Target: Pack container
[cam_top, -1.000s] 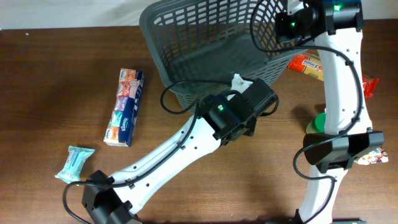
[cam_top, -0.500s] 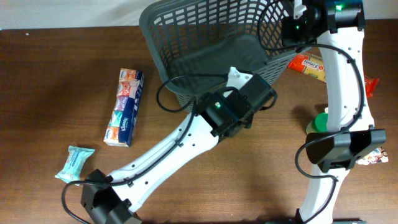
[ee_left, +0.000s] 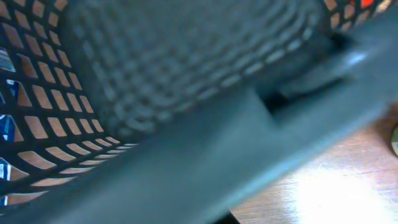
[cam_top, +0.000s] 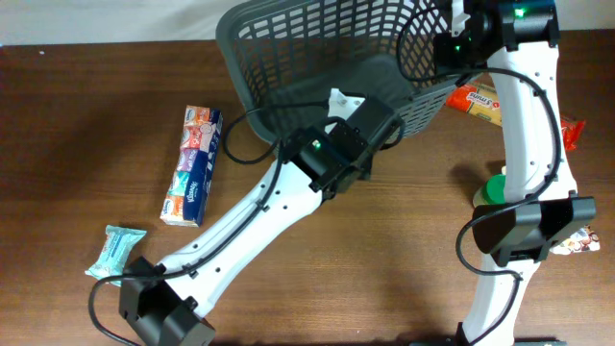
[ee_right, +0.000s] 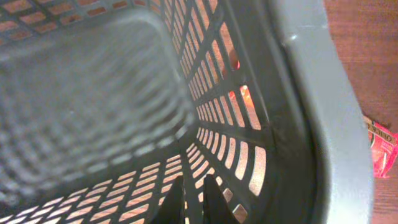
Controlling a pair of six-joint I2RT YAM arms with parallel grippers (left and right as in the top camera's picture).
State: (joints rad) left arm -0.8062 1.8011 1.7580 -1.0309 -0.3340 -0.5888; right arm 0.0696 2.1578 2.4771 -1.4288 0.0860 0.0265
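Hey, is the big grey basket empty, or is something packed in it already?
Empty: the container shows only its bare base and slotted walls in the overhead and right wrist views.

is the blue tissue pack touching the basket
Apart. The overhead view shows the tissue pack lying left of the basket, with a clear strip of bare table between them.
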